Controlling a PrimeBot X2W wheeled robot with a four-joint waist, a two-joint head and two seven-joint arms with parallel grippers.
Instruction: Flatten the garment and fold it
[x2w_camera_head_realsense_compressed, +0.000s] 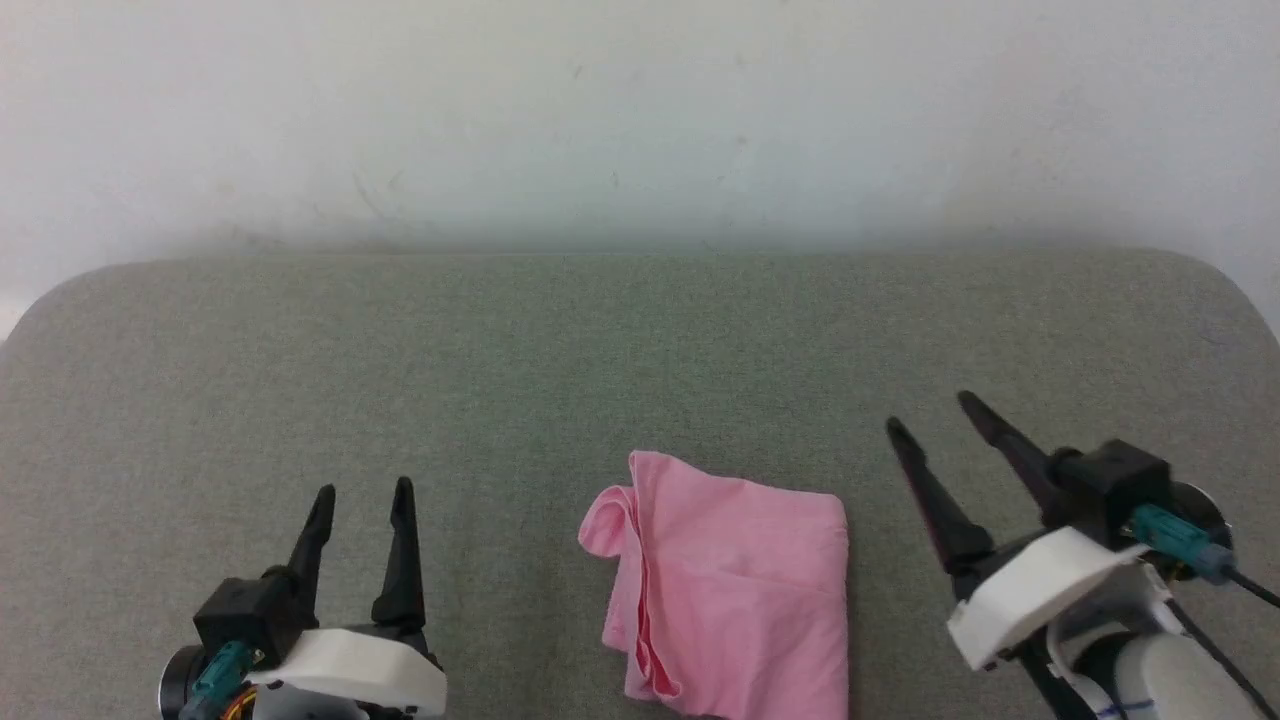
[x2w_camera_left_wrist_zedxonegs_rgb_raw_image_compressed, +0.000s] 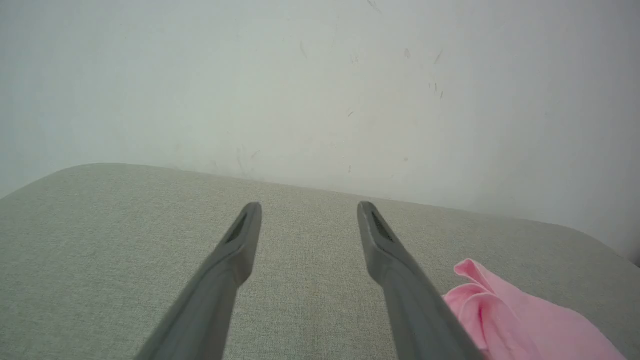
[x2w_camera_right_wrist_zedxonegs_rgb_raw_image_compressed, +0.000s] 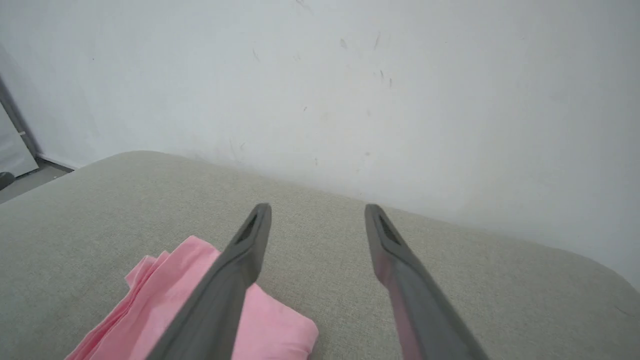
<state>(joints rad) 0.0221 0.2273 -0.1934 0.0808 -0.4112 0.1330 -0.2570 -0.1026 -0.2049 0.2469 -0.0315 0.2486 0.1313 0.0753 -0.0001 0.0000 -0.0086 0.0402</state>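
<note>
The light-pink garment (x2w_camera_head_realsense_compressed: 735, 585) lies folded into a compact block on the grey-green padded table (x2w_camera_head_realsense_compressed: 600, 350), near the front edge between my arms. Its layered edges show along its left side, and one corner curls up at the upper left. My left gripper (x2w_camera_head_realsense_compressed: 362, 492) stands open to the garment's left, well apart from it, with nothing between its fingers (x2w_camera_left_wrist_zedxonegs_rgb_raw_image_compressed: 240, 240). My right gripper (x2w_camera_head_realsense_compressed: 932, 412) is open to the garment's right, fingers angled up and leftward, holding nothing. In the wrist views the pink garment (x2w_camera_left_wrist_zedxonegs_rgb_raw_image_compressed: 515, 320) shows at the lower right, and the garment (x2w_camera_right_wrist_zedxonegs_rgb_raw_image_compressed: 165, 300) at the lower left.
A pale wall (x2w_camera_head_realsense_compressed: 640, 120) rises directly behind the table's far edge. The table has rounded corners at the far left and far right. A strip of floor (x2w_camera_right_wrist_zedxonegs_rgb_raw_image_compressed: 30, 182) shows beyond the table's left end in the right wrist view.
</note>
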